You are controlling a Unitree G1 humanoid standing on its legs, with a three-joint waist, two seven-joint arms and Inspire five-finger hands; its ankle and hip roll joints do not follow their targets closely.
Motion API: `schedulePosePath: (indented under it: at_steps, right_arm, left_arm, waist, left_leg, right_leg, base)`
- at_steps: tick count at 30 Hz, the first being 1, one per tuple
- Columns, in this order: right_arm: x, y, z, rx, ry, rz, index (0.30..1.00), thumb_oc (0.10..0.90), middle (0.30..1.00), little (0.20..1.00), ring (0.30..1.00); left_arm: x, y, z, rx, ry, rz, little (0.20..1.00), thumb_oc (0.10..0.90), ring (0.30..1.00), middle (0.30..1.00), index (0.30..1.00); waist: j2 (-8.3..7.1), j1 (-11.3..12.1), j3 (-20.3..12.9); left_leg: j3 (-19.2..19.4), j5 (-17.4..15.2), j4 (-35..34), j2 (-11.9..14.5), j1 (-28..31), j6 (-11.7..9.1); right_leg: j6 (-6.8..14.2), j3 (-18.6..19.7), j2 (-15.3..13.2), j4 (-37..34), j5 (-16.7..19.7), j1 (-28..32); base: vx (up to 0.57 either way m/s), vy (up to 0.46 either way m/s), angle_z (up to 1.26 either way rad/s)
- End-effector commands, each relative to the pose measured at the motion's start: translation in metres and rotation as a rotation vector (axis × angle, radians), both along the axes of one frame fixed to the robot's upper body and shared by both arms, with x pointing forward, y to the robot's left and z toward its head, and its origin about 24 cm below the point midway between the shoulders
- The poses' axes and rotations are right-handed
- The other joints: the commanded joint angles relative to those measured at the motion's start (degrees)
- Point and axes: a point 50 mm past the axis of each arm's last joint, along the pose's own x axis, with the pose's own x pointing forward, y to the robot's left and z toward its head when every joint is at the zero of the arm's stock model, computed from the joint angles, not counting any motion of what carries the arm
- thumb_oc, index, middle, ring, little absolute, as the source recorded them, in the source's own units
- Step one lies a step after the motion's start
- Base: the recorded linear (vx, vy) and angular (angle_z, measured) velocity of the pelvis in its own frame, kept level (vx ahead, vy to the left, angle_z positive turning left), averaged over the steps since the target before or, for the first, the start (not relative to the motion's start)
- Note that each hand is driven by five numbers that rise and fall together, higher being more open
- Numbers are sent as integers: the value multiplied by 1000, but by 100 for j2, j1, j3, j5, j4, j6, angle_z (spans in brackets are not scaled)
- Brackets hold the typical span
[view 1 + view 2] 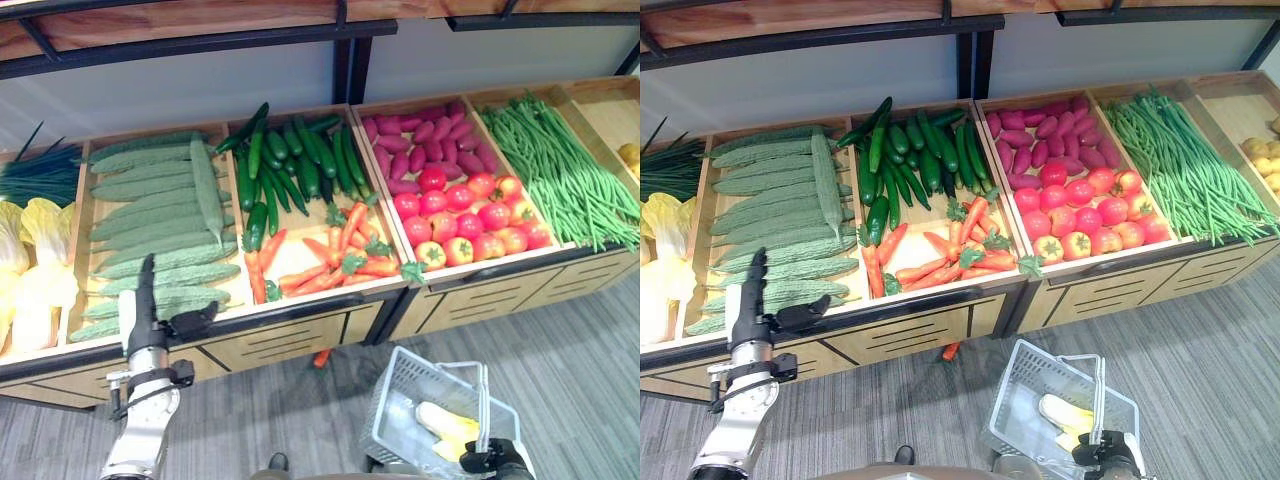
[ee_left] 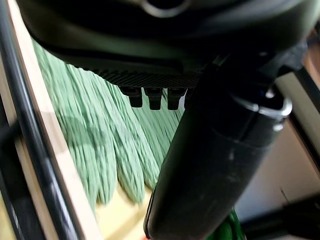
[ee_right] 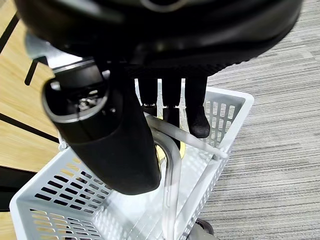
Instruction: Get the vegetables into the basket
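A long wooden shelf point(image 1: 300, 345) stands on a grey floor point(image 1: 590, 350), with vegetables in compartments. The left hand point(image 1: 143, 305) hovers with straight fingers over the bitter gourds point(image 1: 150, 235) near the shelf's front edge. The right hand point(image 3: 165, 95) curls round the handle point(image 3: 170, 165) of the white basket point(image 1: 400, 420), which hangs over the floor before the shelf and holds a yellow vegetable point(image 1: 445, 428). One carrot point(image 1: 320, 357) lies on the floor.

bitter gourds point(image 1: 160, 225) uncovered, shelf point(image 1: 300, 30) overhead

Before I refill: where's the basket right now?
The basket hangs from the right hand, low right in both eye views, over the floor below the tomatoes.
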Motion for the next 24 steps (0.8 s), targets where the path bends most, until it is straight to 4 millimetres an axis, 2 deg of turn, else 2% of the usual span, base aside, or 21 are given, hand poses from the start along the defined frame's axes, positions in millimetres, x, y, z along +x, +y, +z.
schedulePosePath:
  at_steps: [1, 6, 12, 24]
  right_arm:
    - [21, -12, 11, -58, -82, 38, 300, 400, 300, 300, 300]
    - [21, -12, 11, -61, -85, 36, 300, 400, 300, 300, 300]
    - [19, -10, 10, -57, -79, 30, 300, 400, 300, 300, 300]
    - [41, -4, 14, -58, -147, 50, 300, 400, 300, 300, 300]
  left_arm:
    - [30, 1, 61, 167, -265, -88, 1000, 900, 1000, 1000, 1000]
    - [35, -9, 58, 178, -247, -129, 1000, 900, 1000, 1000, 1000]
    - [41, -12, 56, 176, -243, -111, 1000, 900, 1000, 1000, 1000]
    - [66, -24, 53, 185, -239, -70, 1000, 900, 1000, 1000, 1000]
  waist:
    - [-309, -28, -229]
    - [-312, -80, -229]
    - [-317, -120, -227]
    - [-331, -215, -106]
  left_leg:
    - [-96, 90, -4, 173, -371, -191]
    - [-62, 79, -4, 214, -350, -197]
    - [-30, 67, -4, 241, -332, -200]
    - [28, 114, -4, 299, -432, -220]
  right_leg:
    - [629, 89, -586, 39, -332, 327]
    - [617, 151, -542, 39, -343, 303]
    - [608, 170, -518, 39, -363, 303]
    - [582, 257, -443, 39, -350, 150]
  base:
    - [14, -17, -9]
    - [17, -15, -7]
    - [5, -6, -1]
    - [3, -14, -5]
